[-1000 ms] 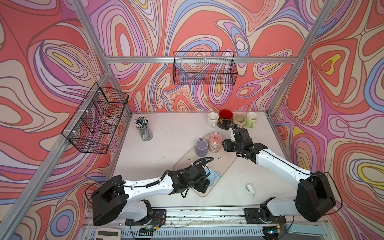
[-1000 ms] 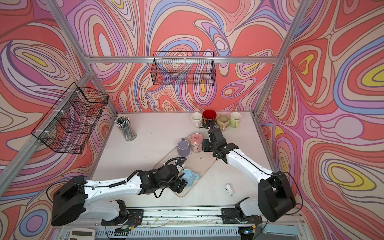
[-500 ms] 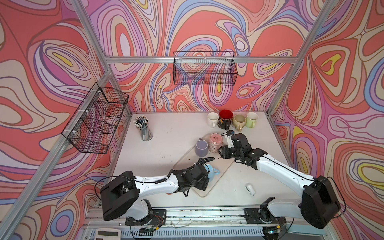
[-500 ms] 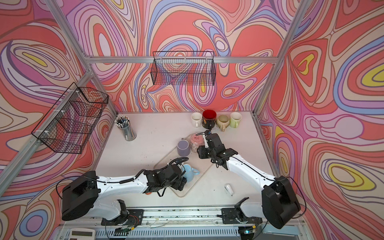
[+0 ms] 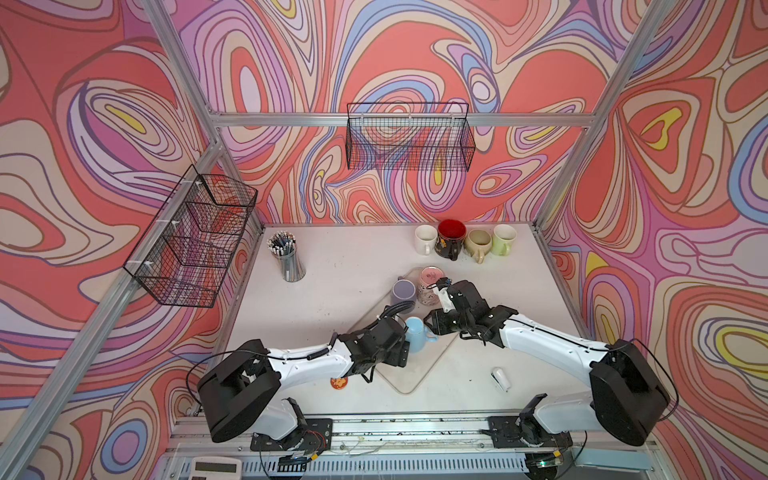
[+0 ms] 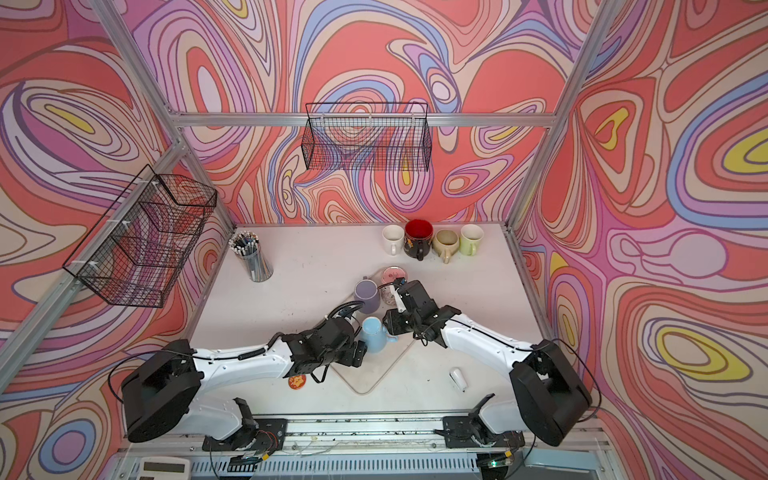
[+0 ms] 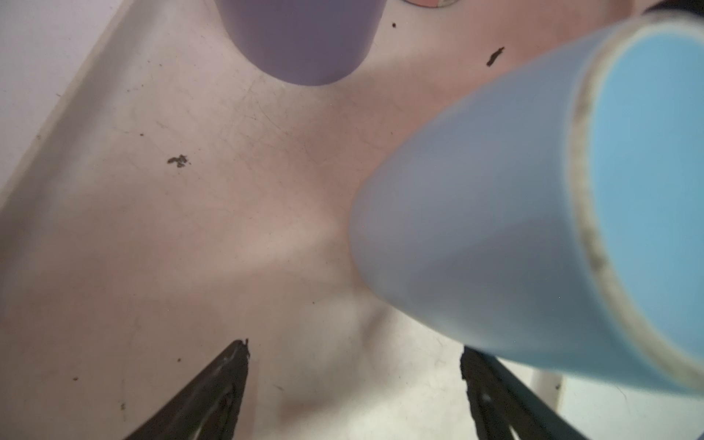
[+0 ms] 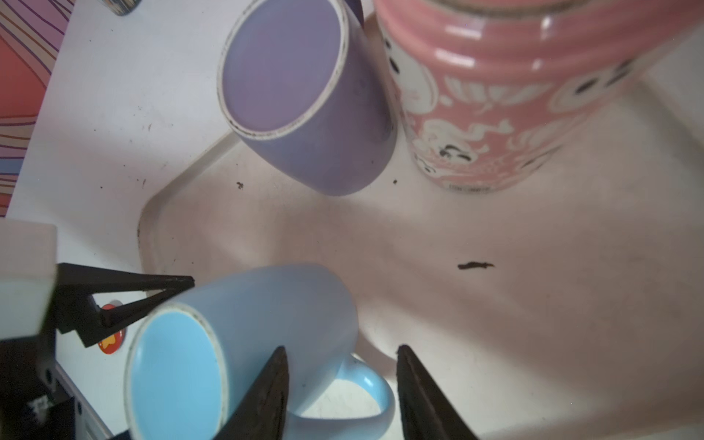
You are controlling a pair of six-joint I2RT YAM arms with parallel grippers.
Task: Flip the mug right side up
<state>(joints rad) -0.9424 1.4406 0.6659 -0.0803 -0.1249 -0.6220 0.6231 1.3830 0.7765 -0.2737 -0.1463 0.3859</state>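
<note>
1. Two arms meet at the light blue ceramic mug (image 5: 415,333). It sits bottom up and a little tilted on the clear plastic tray with rounded corners (image 5: 415,384), near the middle of the white table (image 5: 340,257).
2. The right gripper (image 8: 341,348) was beside the pink patterned mug (image 5: 430,282) one second ago and has come down to the blue one. Its fingers now stand on both sides of the curved handle (image 8: 375,396).
3. These fingers are coming closer together, but a gap still shows beside the handle, so nothing is pinched yet.
4. The left gripper (image 7: 353,346) stays wide open and holds nothing. One of its fingers is just beside the mug wall near the bottom, perhaps touching it.
5. I judge that the grasp is only beginning, and the turning itself is not yet done.
6. A grip on the thin handle may let the mug swing. The upside-down purple mug (image 5: 403,291) stands near, so the turn needs some room.
</note>
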